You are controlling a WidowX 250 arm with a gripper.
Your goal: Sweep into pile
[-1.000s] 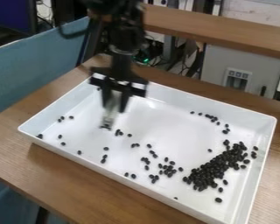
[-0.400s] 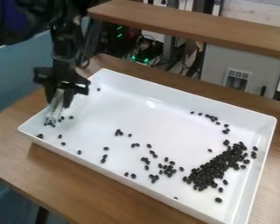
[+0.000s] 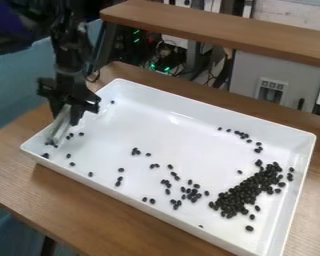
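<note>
Hand (image 3: 65, 119) closed in, pinching a pale tool (image 3: 58, 131) — its lower tip indistinct — at the left end of the white tray (image 3: 183, 150). Dark beans (image 3: 241, 196) heaped right, others scattered; arm cut off above.

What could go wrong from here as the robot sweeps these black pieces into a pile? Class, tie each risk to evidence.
The pale tool in the gripper is close to the wall at the tray's left end in the picture, so it might knock it. The lone piece in the far-left corner could be missed. A hard sweep might break up the dense pile at the right.
</note>
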